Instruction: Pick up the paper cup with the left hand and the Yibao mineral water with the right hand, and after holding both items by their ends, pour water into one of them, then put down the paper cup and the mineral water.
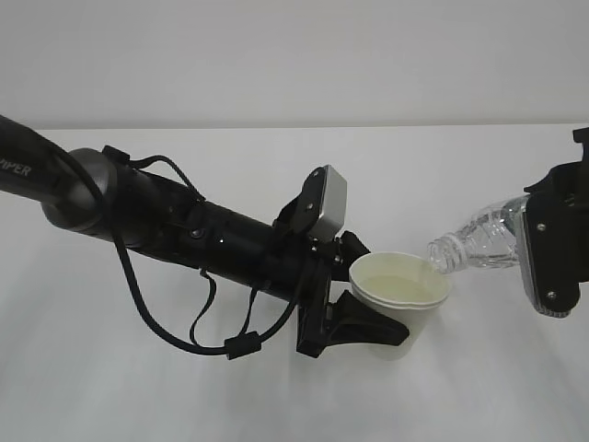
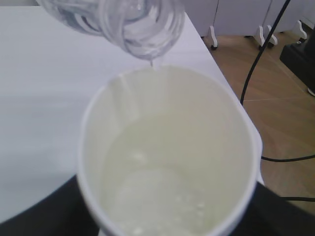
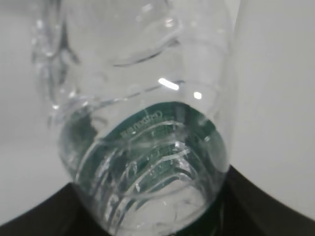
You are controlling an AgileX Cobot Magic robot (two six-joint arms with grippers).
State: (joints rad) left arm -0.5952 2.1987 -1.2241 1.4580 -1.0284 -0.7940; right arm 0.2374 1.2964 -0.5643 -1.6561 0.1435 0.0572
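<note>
Paper cup [image 1: 402, 284] upright above the white counter [image 1: 479, 387], pinched near its base between left hand [image 1: 354, 308] fingers [image 1: 373, 324]; already part filled. Just beyond the cup's rim: Yibao mineral water [image 1: 476, 241], long axis tipped neck-down toward the cup, mouth at the rim's right edge, pinched at its base end by right hand [image 1: 543, 253]. One cup, one bottle, two hands.

Lab-like room, plain white table [image 1: 276, 405], wood floor [image 2: 290, 128], trailing cables [image 2: 256, 64]
</note>
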